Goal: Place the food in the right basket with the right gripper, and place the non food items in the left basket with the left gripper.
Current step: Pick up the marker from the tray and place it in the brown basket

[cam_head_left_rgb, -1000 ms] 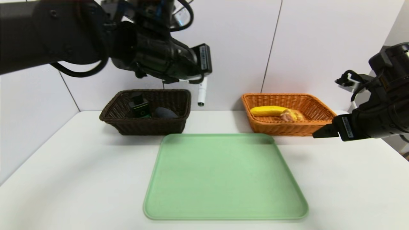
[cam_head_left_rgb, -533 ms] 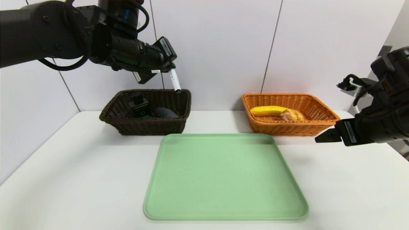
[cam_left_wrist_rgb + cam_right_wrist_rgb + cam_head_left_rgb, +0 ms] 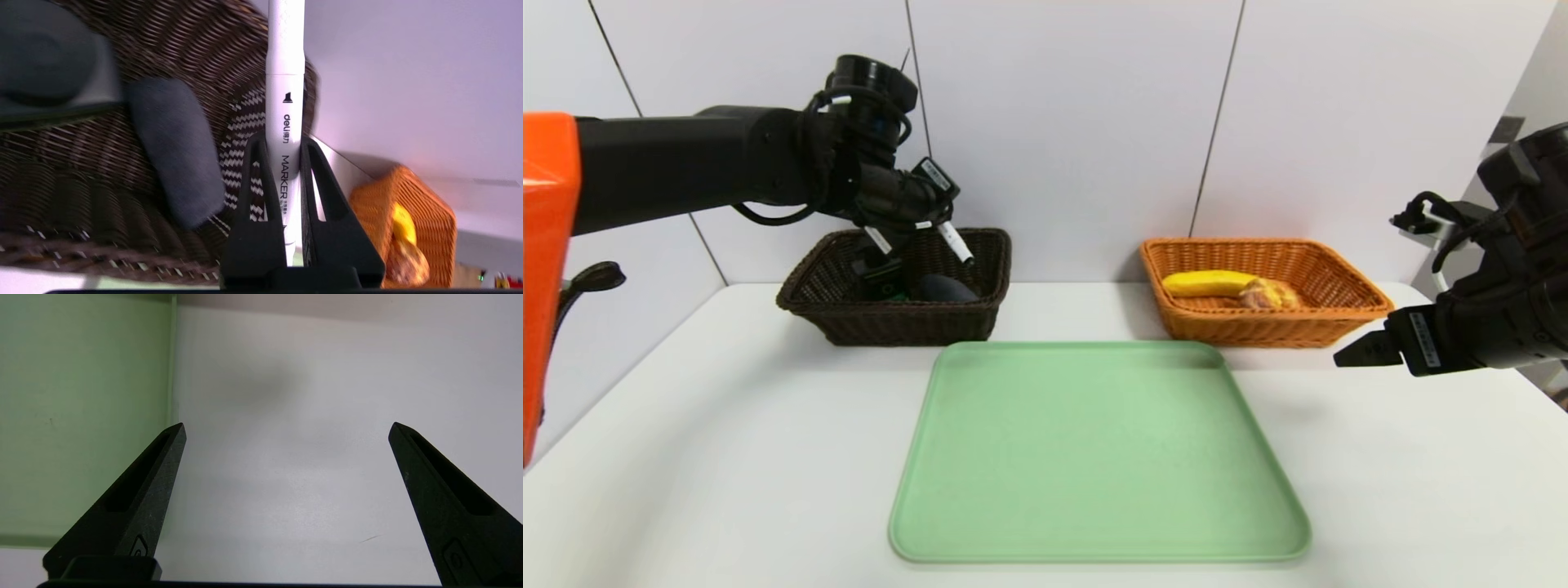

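You have the pen clenched between the left gripper's jaws, over the dark basket, near its inner end. To place it well, shift it inward past the rim, lower until it sits just above the grey block, then release gently (its length could catch the rim). Your left arm reaches across from the side, wrist angled down, pen slanting. Your right gripper waits, jaws wide and holding nothing, beside the orange basket.

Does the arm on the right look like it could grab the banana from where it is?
Probably: its claw stands open and holds nothing, and the banana shows above the orange basket's front rim.
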Available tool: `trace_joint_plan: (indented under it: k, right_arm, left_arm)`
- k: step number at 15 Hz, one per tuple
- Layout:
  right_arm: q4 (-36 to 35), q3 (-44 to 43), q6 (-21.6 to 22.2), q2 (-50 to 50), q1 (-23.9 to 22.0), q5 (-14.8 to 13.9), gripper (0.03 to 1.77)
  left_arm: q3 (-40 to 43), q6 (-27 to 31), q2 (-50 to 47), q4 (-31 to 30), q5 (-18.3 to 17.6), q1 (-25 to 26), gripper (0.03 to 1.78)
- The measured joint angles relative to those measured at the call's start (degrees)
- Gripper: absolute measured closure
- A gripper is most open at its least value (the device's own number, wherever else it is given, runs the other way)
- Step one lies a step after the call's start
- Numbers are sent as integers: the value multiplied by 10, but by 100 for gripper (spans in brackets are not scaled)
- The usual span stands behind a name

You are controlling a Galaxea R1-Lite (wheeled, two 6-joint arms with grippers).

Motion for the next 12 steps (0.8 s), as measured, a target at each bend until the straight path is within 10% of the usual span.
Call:
trace_joint_plan:
  k: [10, 12]
  right_arm:
    - [1, -1, 1, 1, 0, -1, 9]
    - [1, -1, 1, 1, 0, 0, 9]
  left_arm:
    - [1, -4, 53, -8, 1, 12, 164]
    - [1, -3, 56, -11, 2, 12, 127]
